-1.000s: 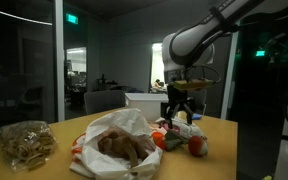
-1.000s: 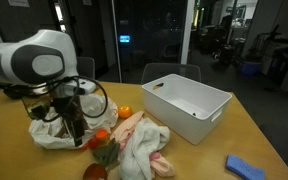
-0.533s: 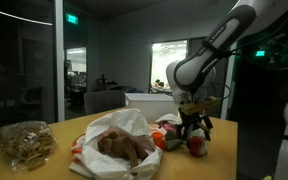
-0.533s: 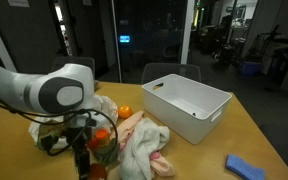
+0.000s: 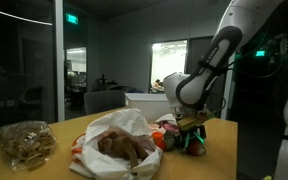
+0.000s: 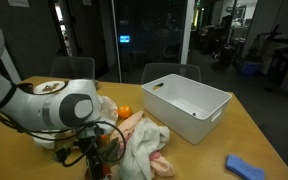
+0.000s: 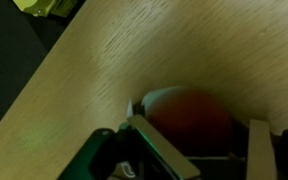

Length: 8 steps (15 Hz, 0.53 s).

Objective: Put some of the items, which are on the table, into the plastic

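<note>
Dim office at night, glass walls behind a wooden desk (image 5: 62,130). In an exterior view, a clear packet of pale snacks (image 5: 24,142) lies toward the desk's left edge. Next to it, midway along the near edge, sits the crumpled white plastic bag (image 5: 119,128), open, with brown items (image 5: 124,148) inside. Just right of the bag lies an orange fruit (image 5: 159,141), and the hand (image 5: 191,143) is lowered to the desk near the right edge. In the wrist view the hand (image 7: 199,128) has its fingers (image 7: 149,140) apart, straddling a red round fruit (image 7: 189,112) that rests on the wood outside the bag. In an exterior view, a white bin (image 6: 189,100) stands toward the far edge and a blue sponge (image 6: 246,168) lies by the near right corner.
</note>
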Each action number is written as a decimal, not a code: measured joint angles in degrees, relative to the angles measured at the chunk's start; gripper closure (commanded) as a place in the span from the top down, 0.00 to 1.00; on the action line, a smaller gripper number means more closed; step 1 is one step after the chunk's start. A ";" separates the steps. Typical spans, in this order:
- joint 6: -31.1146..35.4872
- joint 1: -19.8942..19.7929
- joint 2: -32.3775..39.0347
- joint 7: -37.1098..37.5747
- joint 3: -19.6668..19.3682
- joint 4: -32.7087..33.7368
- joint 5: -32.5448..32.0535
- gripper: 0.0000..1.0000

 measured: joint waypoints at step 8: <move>-0.48 0.15 -5.07 5.17 -1.38 1.25 -8.35 0.08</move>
